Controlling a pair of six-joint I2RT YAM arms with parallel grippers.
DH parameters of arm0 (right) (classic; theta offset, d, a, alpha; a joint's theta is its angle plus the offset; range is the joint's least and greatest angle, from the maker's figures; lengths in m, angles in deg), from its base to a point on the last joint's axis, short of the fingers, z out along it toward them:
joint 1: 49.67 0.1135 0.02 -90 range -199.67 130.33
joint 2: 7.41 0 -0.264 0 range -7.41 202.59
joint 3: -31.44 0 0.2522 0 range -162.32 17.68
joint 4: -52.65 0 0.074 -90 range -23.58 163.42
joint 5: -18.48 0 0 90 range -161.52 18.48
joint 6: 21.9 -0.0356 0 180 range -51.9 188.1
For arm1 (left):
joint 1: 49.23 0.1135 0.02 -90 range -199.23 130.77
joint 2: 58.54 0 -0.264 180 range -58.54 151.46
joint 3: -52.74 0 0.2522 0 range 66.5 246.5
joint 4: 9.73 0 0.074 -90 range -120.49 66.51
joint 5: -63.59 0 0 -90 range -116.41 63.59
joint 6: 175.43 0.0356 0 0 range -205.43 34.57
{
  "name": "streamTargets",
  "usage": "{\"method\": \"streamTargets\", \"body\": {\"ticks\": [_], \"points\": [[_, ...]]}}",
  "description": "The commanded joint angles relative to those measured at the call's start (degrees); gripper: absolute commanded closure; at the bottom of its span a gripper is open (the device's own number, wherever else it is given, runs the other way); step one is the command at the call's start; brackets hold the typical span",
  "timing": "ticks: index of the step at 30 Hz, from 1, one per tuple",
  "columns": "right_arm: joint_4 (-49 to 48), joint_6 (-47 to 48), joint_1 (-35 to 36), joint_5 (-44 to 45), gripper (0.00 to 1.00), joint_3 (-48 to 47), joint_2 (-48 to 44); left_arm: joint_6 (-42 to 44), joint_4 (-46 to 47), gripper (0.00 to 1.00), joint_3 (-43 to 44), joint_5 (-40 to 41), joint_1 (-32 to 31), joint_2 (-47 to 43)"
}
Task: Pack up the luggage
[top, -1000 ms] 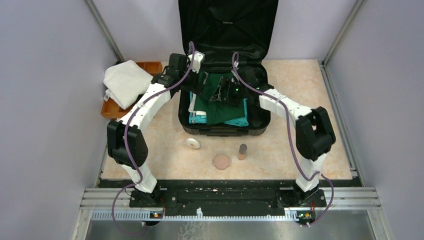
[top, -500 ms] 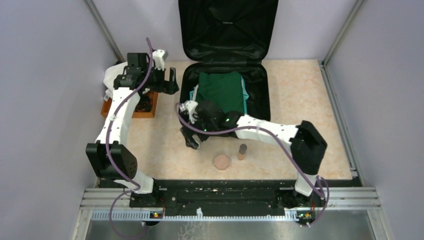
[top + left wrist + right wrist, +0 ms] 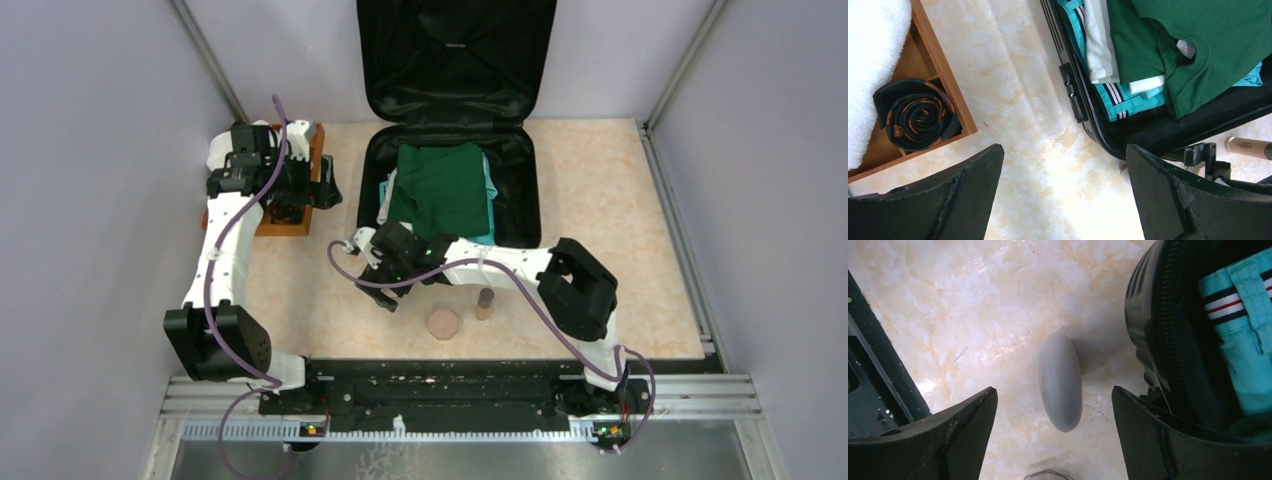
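**A:** Where was the luggage (image 3: 455, 70)?

**B:** At the back of the tabletop (image 3: 620, 220), open, with its lid standing against the rear wall. A green garment (image 3: 440, 185) lay on top of teal striped and white clothes in the lower half.

**A:** And the right gripper (image 3: 1053, 390)?

**B:** It hung low over the tabletop just outside the luggage's near left corner. Its jaws were spread wide on either side of a white oval piece (image 3: 1060, 382), with a gap on both sides and nothing held. A pink disc (image 3: 442, 323) and a small bottle (image 3: 485, 300) stood nearby.

**A:** The left gripper (image 3: 1064, 150)?

**B:** Also fully apart and empty, above the bare tabletop between the luggage and the wooden tray (image 3: 948, 85). The tray held a white towel (image 3: 873, 60) and a dark rolled cloth with orange markings (image 3: 918, 115).
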Motion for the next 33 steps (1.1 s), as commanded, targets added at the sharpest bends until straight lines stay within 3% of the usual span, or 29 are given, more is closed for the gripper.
{"method": "streamTargets", "body": {"ticks": [1, 4, 11, 18, 25, 33], "points": [[-3.89, 1.98, 0.12, 1.93, 0.18, -2.12, 2.35, 0.42, 1.16, 0.02, -0.47, -2.10, 0.74, -0.98], [-6.51, 1.65, 0.14, 1.96, 0.29, -1.30, 2.74, 0.31, 1.50, 0.02, -0.71, -2.20, 0.95, -0.77], [-9.41, -0.39, 0.13, 4.75, 0.98, -0.42, -0.40, 0.47, 1.88, 0.02, -0.95, -1.55, 1.67, -0.32], [5.02, -3.81, -3.26, 10.10, 1.00, -9.71, -10.23, 0.75, 2.77, 0.02, -1.96, -1.03, 2.02, -0.16], [17.79, -10.87, -21.35, 10.01, 1.00, -10.38, -18.46, 0.75, 3.91, 0.02, -2.39, -1.14, 2.01, -0.25], [22.23, -11.22, -36.02, 16.42, 1.00, -11.28, -11.59, 0.79, 4.22, 0.02, -2.42, -4.56, 2.02, 0.95]]}}
